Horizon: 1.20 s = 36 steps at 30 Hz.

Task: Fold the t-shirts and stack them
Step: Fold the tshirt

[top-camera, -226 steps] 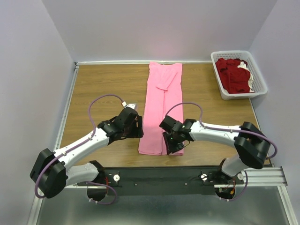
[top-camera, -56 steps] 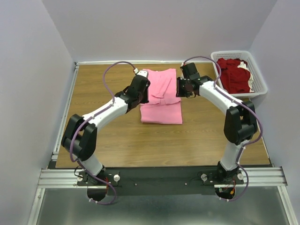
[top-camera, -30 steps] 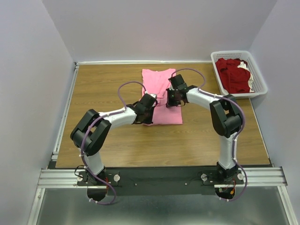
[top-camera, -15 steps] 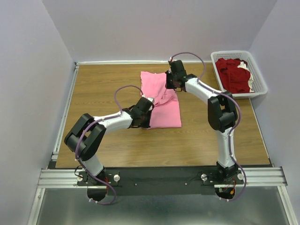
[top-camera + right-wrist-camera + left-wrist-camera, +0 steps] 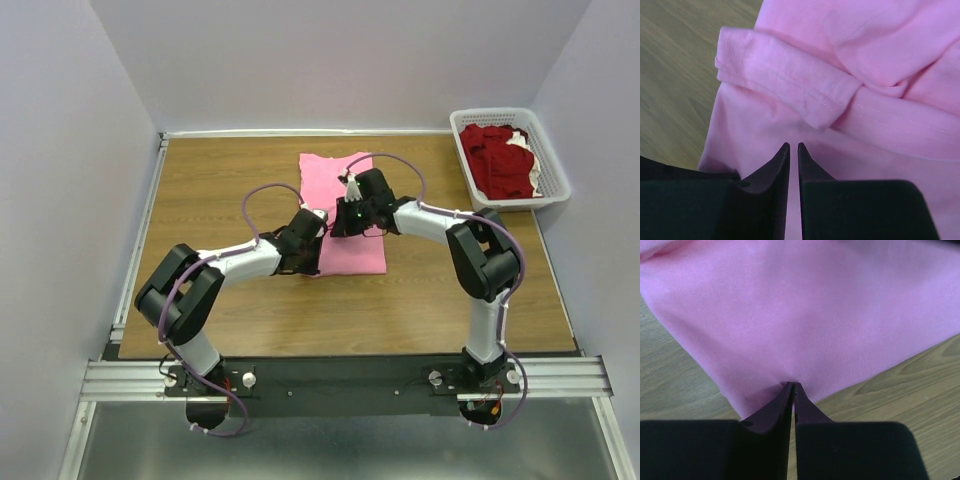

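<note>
The pink t-shirt (image 5: 322, 178) lies folded into a short rectangle on the wooden table (image 5: 220, 180). The white lattice basket (image 5: 520, 204) stands well off to the shirt's right and holds the dark red t-shirts (image 5: 500, 160).

The left gripper (image 5: 308, 265) sits at the shirt's near left corner. In the left wrist view its fingers (image 5: 775, 407) are pressed together on the cloth's edge (image 5: 830, 315), which puckers at their tips, so the gripper (image 5: 791, 386) is pinching the pink shirt. It has kept this spot over the last second.

The right gripper (image 5: 342, 222) is over the middle of the shirt, just beside the left gripper. Half a second ago it was at the shirt's far right edge, so it has drawn back toward the near side. In the right wrist view its fingers (image 5: 812, 167) are drawn close with only a thin slit between them, above the pink cloth (image 5: 880, 50) and just short of a hemmed sleeve (image 5: 790, 87) that lies folded across the shirt. Whether this gripper (image 5: 791, 146) has caught any cloth cannot be told.

Seven and a half seconds ago the shirt was a long strip reaching the table's far edge. Now it is about half that length.
</note>
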Available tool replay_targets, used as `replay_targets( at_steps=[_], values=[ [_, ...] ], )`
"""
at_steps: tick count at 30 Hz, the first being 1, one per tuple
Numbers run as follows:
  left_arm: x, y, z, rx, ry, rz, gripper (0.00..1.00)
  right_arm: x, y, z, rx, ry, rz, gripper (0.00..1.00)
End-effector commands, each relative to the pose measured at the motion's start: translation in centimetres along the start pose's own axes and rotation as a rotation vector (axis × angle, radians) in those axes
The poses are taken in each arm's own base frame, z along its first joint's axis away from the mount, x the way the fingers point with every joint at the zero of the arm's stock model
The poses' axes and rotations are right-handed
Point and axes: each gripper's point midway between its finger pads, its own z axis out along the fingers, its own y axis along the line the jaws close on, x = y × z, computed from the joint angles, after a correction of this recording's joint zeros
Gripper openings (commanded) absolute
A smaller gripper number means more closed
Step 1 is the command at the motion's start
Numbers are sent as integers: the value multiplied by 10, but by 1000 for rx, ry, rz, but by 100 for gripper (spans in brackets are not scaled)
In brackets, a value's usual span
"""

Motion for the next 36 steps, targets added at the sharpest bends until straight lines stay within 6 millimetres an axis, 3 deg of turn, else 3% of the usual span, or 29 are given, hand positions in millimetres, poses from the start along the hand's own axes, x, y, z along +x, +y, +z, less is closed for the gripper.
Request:
replay_targets(
  at_steps=[1,6,9,12,18,20,21,24,25,30,31,36],
  values=[
    [9,-2,-6,18,24,-10,12,4,10,15,-83,-10,2,17],
    [10,-2,-8,17,25,-10,12,0,-8,37,-24,-43,-3,17],
    [13,-1,-9,14,36,-11,12,-15,-22,44,45,-82,-15,17],
    [17,0,-12,18,38,-11,12,-37,-34,46,70,-124,-24,17],
    [21,3,-16,8,43,-11,12,-111,-35,41,78,-272,-35,19],
    [18,3,-19,6,31,-15,12,-121,-47,45,81,-287,-11,21],
    [16,3,-20,6,24,-18,12,-135,-45,42,66,-307,1,21],
    [10,2,-27,5,-4,-27,12,-146,-29,21,-21,-308,22,22],
    [4,6,-31,-15,-41,-33,12,-136,-29,19,-22,-289,33,23],
    [-13,2,-43,33,-120,-68,12,-96,5,-12,-162,-200,20,25],
    [-13,3,-42,31,-120,-72,12,-74,6,-9,-186,-151,38,25],
    [-16,0,-36,64,-119,-79,12,-14,19,6,-241,-22,57,25]
  ],
)
